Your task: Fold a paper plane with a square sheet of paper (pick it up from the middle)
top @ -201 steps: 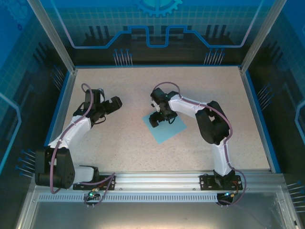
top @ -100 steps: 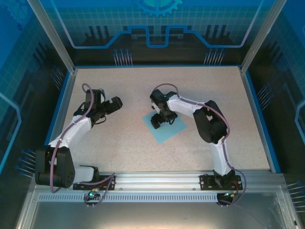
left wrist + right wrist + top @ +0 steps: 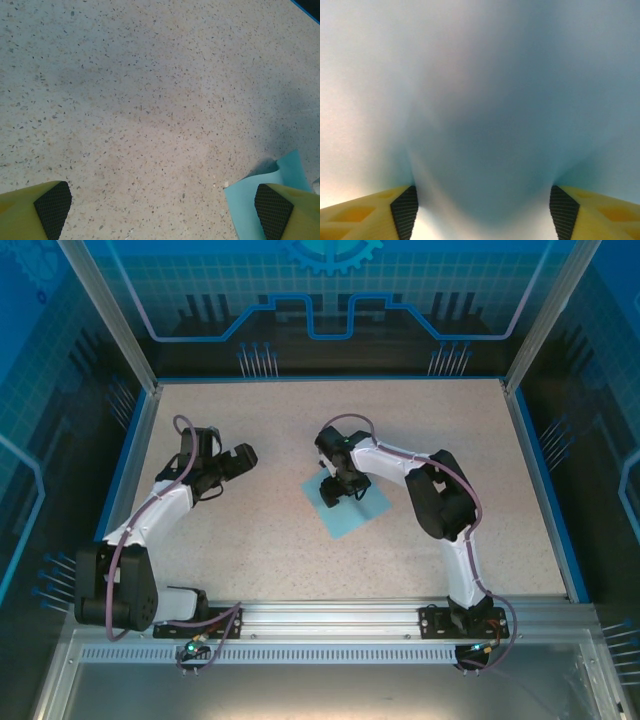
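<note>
Arms: two, left and right, bases at the near edge of the table (image 3: 300, 430).
Grippers: two, each with two yellow fingers tipped with black pads.
Sheets: one square sheet of paper (image 3: 352, 512), light blue, near the middle of the table, lying cornerwise with one corner toward the arm bases.
Paper plane: not yet formed; sheet without any crease that can be made out.
Left gripper (image 3: 235, 460): over bare table to the left of the sheet, well apart from it; spread wide, nothing between the fingers.
Left wrist view: left gripper (image 3: 162, 210) above speckled table (image 3: 150, 100); one corner of the sheet (image 3: 250, 205) at the lower right, lifted a little off the surface, beside the right-hand pad (image 3: 272, 210).
Right gripper (image 3: 338, 490): down on the far-left part of the sheet, pointing at the paper.
Right wrist view: right gripper (image 3: 482, 212) with both pads (image 3: 405, 210) apart and set against the sheet (image 3: 485, 100); paper bulged up in a soft hump between them; partly spread, sheet not yet pinched flat between the pads.
Change, right gripper: fingers nearer together than a second ago, wrist in much the same spot on the sheet.
Change, sheet: same place on the table, outline drawn in slightly at the left corner.
Change, left arm: same pose as a second ago, fingers as wide as before.
</note>
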Robot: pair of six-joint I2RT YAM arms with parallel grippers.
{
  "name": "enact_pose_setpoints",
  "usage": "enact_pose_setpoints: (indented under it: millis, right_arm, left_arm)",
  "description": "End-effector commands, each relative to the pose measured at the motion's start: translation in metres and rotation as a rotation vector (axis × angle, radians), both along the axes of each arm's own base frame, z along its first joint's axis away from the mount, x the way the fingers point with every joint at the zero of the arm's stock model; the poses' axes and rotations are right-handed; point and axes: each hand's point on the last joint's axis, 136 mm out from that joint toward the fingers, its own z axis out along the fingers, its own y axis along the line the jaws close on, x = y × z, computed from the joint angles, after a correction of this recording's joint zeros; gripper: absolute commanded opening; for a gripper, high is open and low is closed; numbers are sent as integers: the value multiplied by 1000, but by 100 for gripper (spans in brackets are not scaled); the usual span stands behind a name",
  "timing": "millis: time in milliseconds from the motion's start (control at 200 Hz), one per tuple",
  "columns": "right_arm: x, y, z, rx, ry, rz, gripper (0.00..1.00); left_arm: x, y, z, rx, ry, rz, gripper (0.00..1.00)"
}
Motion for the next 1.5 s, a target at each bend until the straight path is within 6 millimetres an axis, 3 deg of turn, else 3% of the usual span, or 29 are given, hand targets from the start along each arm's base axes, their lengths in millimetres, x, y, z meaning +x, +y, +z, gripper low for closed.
enact_pose_setpoints:
  millis: [0, 195, 440, 535, 635, 715, 885, 1090, 1270, 1495]
  right_arm:
    - [-14, -13, -30, -38, 83, -30, 69]
    - [-7, 8, 2, 122, 43, -57, 51]
    - [-7, 48, 76, 593, 82, -112, 24]
    - [-8, 53, 105, 760, 111, -113, 22]
    - [-8, 49, 120, 858, 143, -123, 22]
    - [-6, 42, 117, 883, 166, -149, 22]
    - [-3, 23, 90, 852, 204, -216, 22]
    - [-2, 9, 67, 818, 232, -251, 23]
    - [-2, -2, 46, 780, 264, -284, 24]
    - [-4, -8, 25, 729, 285, -306, 24]
  left_arm:
    - [5, -7, 9, -28, -4, -11, 99]
    - [5, -8, 9, -34, -5, -13, 98]
    - [1, -24, 7, -80, 1, -44, 98]
    - [-1, -40, 5, -120, 6, -76, 98]
    - [-3, -62, 2, -191, 5, -108, 98]
    - [-5, -84, -1, -260, 5, -140, 97]
    - [-8, -134, -8, -356, 25, -217, 91]
    - [-6, -181, -18, -402, 51, -299, 72]
    - [-3, -213, -28, -440, 75, -353, 51]
    - [1, -237, -37, -454, 89, -389, 41]
